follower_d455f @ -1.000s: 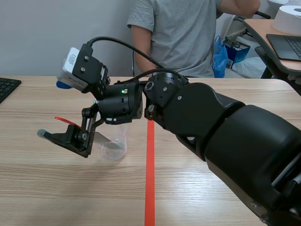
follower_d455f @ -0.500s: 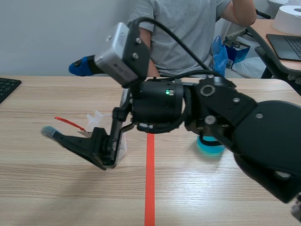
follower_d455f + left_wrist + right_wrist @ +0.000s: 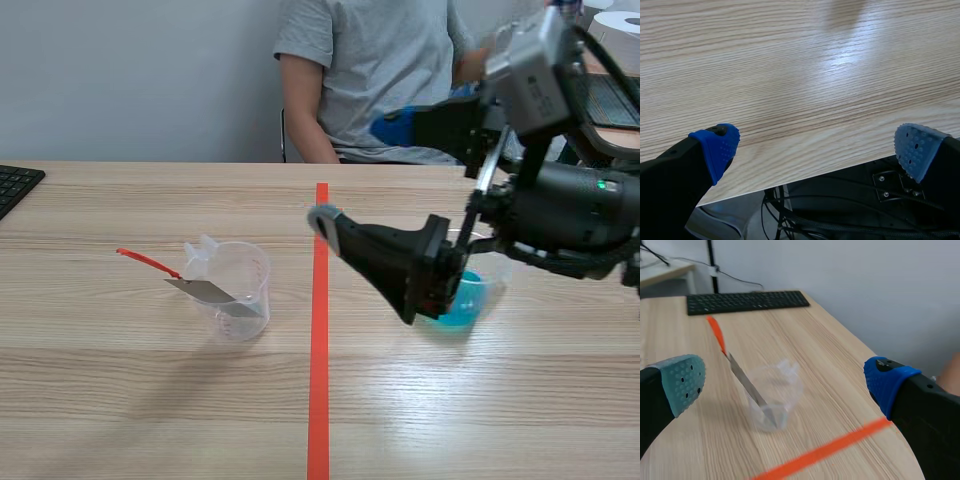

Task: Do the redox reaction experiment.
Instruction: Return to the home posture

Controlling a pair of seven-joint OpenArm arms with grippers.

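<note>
A clear beaker (image 3: 235,290) stands left of the tape line. A thin metal strip with a red handle (image 3: 150,262) leans in it. A beaker of blue liquid (image 3: 468,303) stands right of the line, partly behind my right gripper (image 3: 355,172), which hangs open and empty above the table near the line. In the right wrist view the clear beaker (image 3: 774,400) and the strip (image 3: 740,375) lie ahead of the right gripper (image 3: 785,381). My left gripper (image 3: 815,149) is open over the table's near edge (image 3: 805,170), holding nothing. The left arm is outside the scene view.
A person in a grey shirt (image 3: 370,70) sits across the table. A black keyboard (image 3: 15,185) lies at the far left edge, also seen as a keyboard (image 3: 747,301) beyond the beaker. Cables (image 3: 805,210) hang below the table's edge.
My right arm has swung from over the clear beaker to the right across the tape line, uncovering the clear beaker. The strip stays in the clear beaker.
</note>
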